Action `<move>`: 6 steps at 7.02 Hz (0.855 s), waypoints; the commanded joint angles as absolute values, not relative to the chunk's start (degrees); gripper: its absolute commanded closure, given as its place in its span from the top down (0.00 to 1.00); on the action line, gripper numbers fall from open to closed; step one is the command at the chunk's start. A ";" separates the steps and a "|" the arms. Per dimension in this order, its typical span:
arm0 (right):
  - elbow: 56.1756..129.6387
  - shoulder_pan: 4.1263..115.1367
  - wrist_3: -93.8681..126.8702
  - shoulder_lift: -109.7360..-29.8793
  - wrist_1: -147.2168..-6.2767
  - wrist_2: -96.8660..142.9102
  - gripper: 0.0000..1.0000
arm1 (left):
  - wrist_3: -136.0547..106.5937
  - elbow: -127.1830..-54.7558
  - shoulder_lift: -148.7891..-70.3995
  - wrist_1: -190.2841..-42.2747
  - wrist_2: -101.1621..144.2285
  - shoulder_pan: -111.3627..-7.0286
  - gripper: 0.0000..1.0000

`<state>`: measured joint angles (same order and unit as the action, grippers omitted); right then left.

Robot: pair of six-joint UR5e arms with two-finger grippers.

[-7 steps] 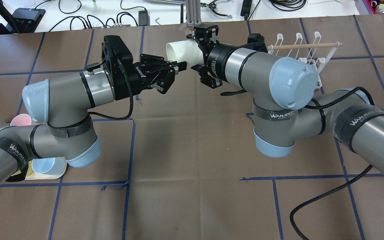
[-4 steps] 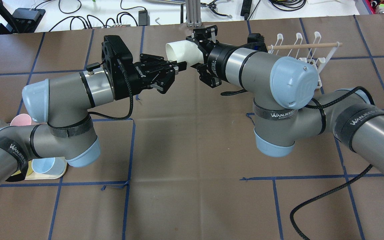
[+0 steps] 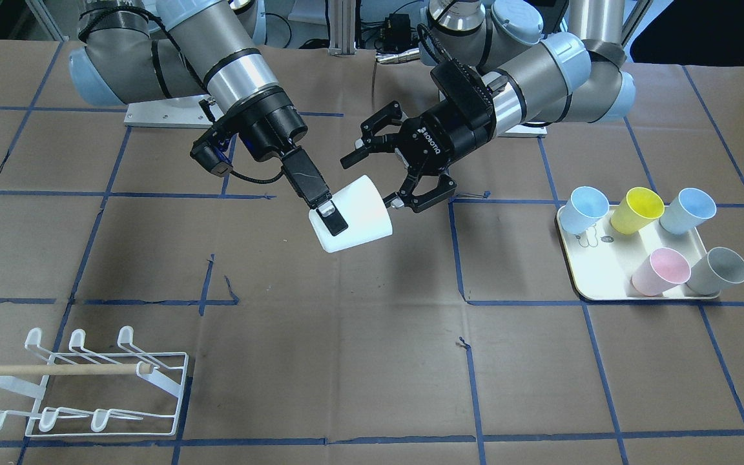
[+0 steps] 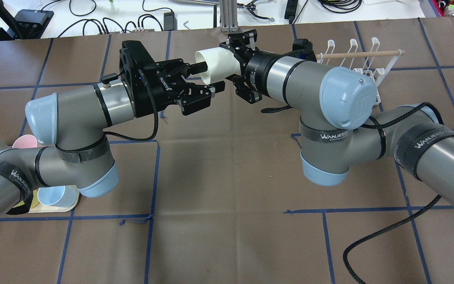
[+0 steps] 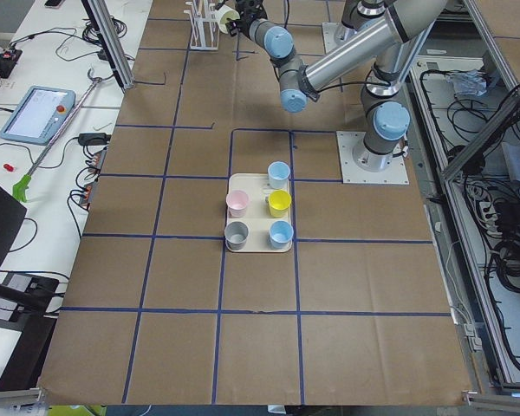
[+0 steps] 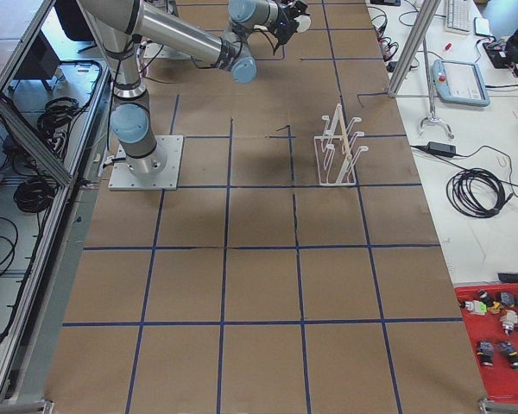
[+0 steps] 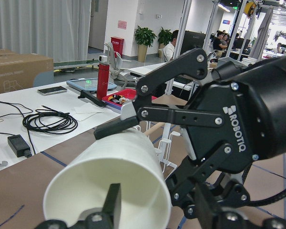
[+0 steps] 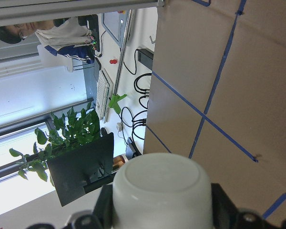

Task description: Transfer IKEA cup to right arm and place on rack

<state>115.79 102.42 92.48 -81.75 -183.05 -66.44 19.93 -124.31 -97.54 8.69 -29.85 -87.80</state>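
The white IKEA cup (image 3: 362, 223) hangs in the air over the table's middle, on its side. My right gripper (image 3: 336, 219) is shut on the cup's base end, one finger (image 3: 328, 214) across its wall. In the overhead view the cup (image 4: 217, 59) points its mouth toward my left gripper (image 4: 209, 75), which is open, its fingers spread at the rim and apart from it. The left gripper also shows in the front view (image 3: 375, 181). The white wire rack (image 3: 81, 381) with its wooden dowel stands on the table on my right side (image 4: 363, 63).
A cream tray (image 3: 595, 265) on my left side holds several coloured cups: blue, yellow, pink and grey. Blue tape lines grid the brown table cover. A black cable (image 4: 373, 236) trails from the right arm over the table.
My left gripper, which was shut on the cup's rim, has opened. The right gripper keeps its hold on the cup and has barely moved.
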 commanded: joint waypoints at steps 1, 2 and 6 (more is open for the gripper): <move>114.62 101.78 91.94 -81.48 -183.42 -66.45 0.38 | 19.86 -124.19 -97.03 8.70 -29.97 -87.72 0.99; 113.13 100.99 91.06 -80.52 -183.25 -66.53 0.35 | 19.86 -124.36 -96.68 8.70 -29.97 -86.50 0.99; 107.77 89.05 72.23 -78.40 -183.34 -66.88 0.27 | 19.34 -123.93 -96.24 7.65 -31.09 -74.71 0.99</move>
<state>109.72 91.97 79.56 -78.70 -183.42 -66.76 19.64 -124.30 -95.95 8.20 -29.74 -76.62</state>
